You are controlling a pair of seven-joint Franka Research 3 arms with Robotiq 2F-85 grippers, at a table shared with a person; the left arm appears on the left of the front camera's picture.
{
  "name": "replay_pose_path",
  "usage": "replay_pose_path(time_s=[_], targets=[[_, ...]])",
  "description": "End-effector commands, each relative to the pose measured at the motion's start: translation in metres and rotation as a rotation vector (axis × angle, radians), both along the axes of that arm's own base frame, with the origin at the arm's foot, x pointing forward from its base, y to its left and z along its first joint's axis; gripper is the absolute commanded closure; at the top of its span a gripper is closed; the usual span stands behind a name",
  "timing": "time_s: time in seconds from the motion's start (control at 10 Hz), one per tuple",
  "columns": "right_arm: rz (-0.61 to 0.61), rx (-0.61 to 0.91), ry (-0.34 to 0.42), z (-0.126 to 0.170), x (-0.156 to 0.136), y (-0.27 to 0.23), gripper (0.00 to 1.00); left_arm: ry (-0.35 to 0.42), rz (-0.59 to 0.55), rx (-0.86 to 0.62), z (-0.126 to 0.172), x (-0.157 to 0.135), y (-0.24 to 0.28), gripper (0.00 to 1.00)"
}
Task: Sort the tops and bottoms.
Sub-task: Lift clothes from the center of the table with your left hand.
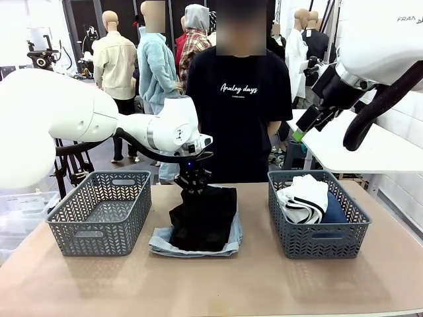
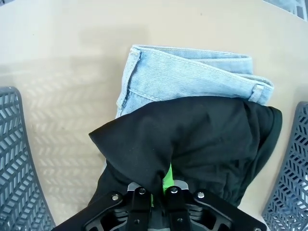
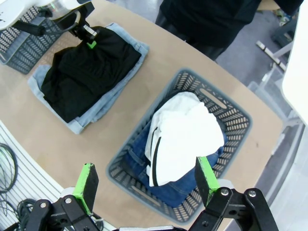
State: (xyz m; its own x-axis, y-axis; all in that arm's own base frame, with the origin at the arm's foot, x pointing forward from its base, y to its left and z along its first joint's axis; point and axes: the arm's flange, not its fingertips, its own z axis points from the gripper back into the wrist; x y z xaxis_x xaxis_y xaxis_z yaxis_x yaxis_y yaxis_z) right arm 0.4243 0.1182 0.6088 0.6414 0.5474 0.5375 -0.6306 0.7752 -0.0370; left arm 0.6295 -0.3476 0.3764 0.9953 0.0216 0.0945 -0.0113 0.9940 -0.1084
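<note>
Left wrist view: a fold of the black top (image 2: 192, 139) is pinched between the closed green pads (image 2: 167, 179) of the left gripper (image 2: 161, 191). This soft, matte top is draped in loose creases over the pale shorts (image 2: 187, 72), whose stitched denim edge is seen beyond it on the smooth tan table (image 2: 62, 57). In the right wrist view, the right gripper (image 3: 146, 169) is held with jaws wide apart above the right basket (image 3: 231, 108), a grey lattice-walled bin. Inside it, the white striped top (image 3: 185, 132) is heaped on dark denim (image 3: 139, 156). The left basket (image 1: 99, 211) is made of the same lattice.
</note>
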Motion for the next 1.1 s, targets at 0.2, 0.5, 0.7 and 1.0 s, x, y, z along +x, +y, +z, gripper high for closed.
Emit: replay_pose_path(time_s=[0.2, 0.5, 0.7, 1.0], targets=[[0.006, 0.005, 0.005, -0.003, -0.001, -0.001, 0.00, -0.172, -0.051, -0.043, 0.065, -0.047, -0.008, 1.00], [0.006, 0.005, 0.005, -0.003, -0.001, -0.001, 0.00, -0.220, -0.029, -0.034, 0.108, -0.081, -0.002, 1.00], [0.006, 0.005, 0.005, -0.003, -0.001, -0.001, 0.00, -0.269, -0.020, -0.045, 0.126, -0.094, 0.004, 1.00], [0.006, 0.005, 0.005, -0.003, -0.001, -0.001, 0.00, -0.327, -0.134, -0.109, 0.133, -0.104, 0.005, 1.00]])
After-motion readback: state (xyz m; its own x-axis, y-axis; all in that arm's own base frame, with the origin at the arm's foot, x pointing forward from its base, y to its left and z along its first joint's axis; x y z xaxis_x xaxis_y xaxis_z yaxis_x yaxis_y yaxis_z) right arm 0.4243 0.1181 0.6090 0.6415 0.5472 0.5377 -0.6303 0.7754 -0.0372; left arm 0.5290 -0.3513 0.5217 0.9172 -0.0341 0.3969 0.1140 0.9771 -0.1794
